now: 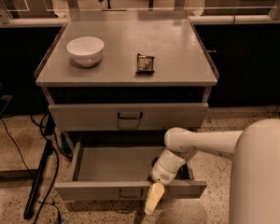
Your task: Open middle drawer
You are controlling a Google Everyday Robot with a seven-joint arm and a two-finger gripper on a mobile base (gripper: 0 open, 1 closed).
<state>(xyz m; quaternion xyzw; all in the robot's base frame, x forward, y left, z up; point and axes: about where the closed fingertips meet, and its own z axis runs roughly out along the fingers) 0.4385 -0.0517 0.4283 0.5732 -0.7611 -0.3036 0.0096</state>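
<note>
The middle drawer (98, 189) is a grey metal drawer with a low front panel and a small dark handle (130, 193). It stands pulled far out of the cabinet, and its inside (114, 163) looks bare. My gripper (155, 197) is at the drawer's front panel, right of the handle, with its pale tip hanging down over the outside of the panel. My white arm (200, 141) reaches in from the right, over the drawer's right front corner.
The upper drawer (84, 116) is shut above the open one. On the cabinet top (177, 55) are a white bowl (85, 50) and a dark snack packet (145, 63). Cables and a dark stand (39, 178) lie on the floor at the left. A dark counter runs behind.
</note>
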